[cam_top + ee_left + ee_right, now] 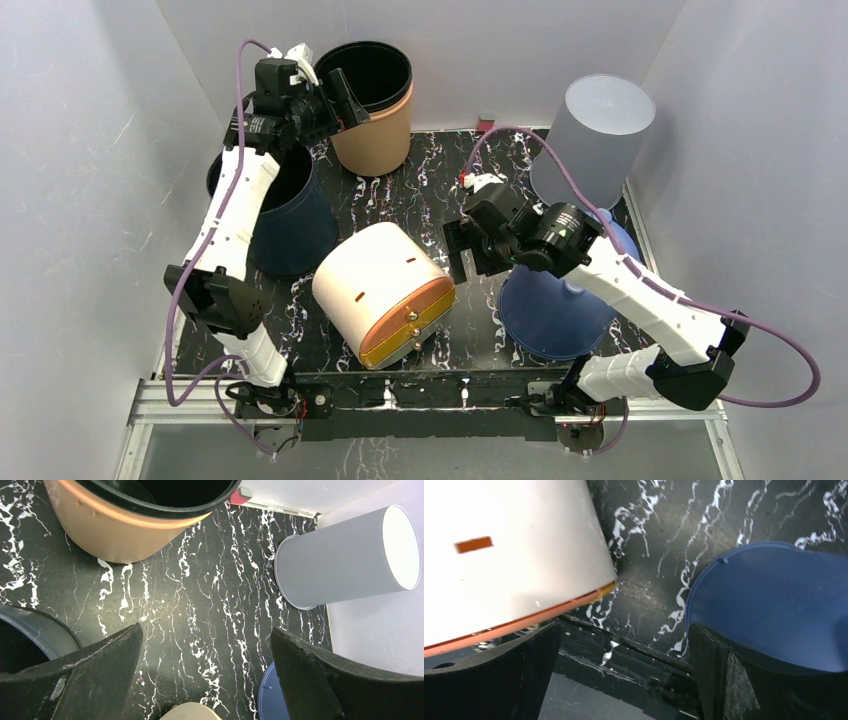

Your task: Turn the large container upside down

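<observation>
Since nothing is gripped and the large container is already upside down, the task looks all but done. White drawer chest stands upright mid-worktop [420, 190], with its drawers toward the near edge. Right jaws hang just right of the white chest, spread fully wide and empty. Left jaws are well behind it, by the tan bin [375, 130] rim, also fully wide and empty. Blue bin [555, 315], my guess for the large container, sits mouth-down just right of the white chest. Risks: the chest's base is flat, so a one-finger nudge probably slides it rather than tips it. Shoved forward, the drawer end goes off the near edge; shoved right, it hits the blue bin. The wall looks too broad for one pair of jaws, so a slip mid-lift is likely.
</observation>
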